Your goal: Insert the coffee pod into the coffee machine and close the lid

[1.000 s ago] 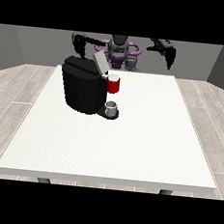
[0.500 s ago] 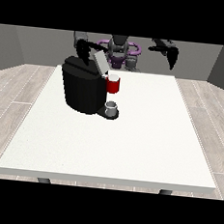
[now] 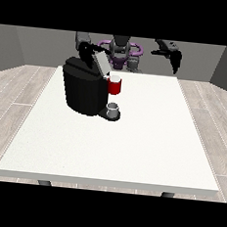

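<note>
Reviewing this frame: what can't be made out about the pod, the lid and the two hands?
- Coffee pod: none visible, front view; the raised lid screens the coffee machine top.
- Hand at the view's left: finger contact with the lid too small to judge.
- Hand at the view's right: finger pose unclear, too small.

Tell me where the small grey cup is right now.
Front view: the grey cup stands on the coffee machine's base, near table centre, directly below the red pod holder.

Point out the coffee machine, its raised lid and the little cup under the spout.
coffee machine [image 3: 82,90]: front view, black body's front face.
lid [image 3: 102,61]: front view, grey tilted flap.
cup [image 3: 113,108]: front view, its side wall.
</note>
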`<state>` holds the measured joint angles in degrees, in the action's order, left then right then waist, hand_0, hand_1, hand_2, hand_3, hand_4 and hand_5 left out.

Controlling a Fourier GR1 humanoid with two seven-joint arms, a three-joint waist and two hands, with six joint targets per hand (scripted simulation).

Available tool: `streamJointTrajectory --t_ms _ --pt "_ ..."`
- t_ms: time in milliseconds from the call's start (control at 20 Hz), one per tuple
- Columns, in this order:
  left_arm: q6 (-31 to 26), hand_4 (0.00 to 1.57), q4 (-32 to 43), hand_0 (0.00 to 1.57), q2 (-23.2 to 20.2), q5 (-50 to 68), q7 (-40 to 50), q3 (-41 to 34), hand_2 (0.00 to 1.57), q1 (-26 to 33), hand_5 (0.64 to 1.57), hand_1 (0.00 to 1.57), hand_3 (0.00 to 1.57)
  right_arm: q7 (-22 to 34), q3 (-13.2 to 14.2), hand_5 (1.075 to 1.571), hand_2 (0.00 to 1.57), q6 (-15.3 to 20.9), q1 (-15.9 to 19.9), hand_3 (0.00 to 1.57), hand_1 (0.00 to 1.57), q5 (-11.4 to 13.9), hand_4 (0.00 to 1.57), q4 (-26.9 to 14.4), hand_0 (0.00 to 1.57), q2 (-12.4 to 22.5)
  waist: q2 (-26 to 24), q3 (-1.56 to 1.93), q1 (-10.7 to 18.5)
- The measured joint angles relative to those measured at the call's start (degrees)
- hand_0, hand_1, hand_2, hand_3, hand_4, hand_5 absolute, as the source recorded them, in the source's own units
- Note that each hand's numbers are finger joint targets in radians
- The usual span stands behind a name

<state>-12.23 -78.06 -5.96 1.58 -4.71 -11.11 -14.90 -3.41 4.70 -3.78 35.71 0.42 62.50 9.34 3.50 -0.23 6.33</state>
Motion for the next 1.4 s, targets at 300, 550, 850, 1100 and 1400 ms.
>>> streamJointTrajectory --t_ms 300,550,850,1100,1400 --pt "1.3 0.13 0.33 0.0 -0.06 -0.2 0.08 0.67 0.0 -1.25 1.571 0.0 0.0 -1.09 0.05 1.571 0.0 0.22 3.11 0.0 0.0 0.71 0.0 -1.64 0.0 -0.38 0.83 0.04 0.53" --pt "2.07 0.15 -0.28 0.0 -0.08 -0.1 0.55 1.23 0.0 -1.43 1.571 0.0 0.0 -1.22 0.04 1.571 0.0 0.7 4.91 0.0 0.0 1.58 0.11 -4.29 0.0 -0.68 1.31 0.14 1.17" --pt "1.13 0.15 1.26 0.0 -1.26 0.85 -0.18 0.61 0.0 -0.41 1.571 0.0 0.0 0.25 -1.24 1.571 0.0 0.47 6.04 0.0 0.0 2.39 0.21 -4.69 0.0 -1.67 0.8 0.32 1.1" --pt "1.18 0.2 2.01 0.0 -1.56 1.13 -0.76 0.66 0.0 -1.69 1.571 0.0 0.0 0.34 -4.1 1.571 0.0 1.45 8.03 0.0 0.0 5.7 0.14 -4.45 0.0 -3.15 0.43 0.24 0.77" --pt "2.42 0.21 0.29 0.0 0.88 -0.53 -3.95 3.65 0.0 -0.81 1.571 0.0 0.0 0.83 -3.71 1.571 0.0 2.07 11.48 0.0 0.0 6.91 0.13 -6.11 0.0 -3.58 0.65 0.23 2.06"
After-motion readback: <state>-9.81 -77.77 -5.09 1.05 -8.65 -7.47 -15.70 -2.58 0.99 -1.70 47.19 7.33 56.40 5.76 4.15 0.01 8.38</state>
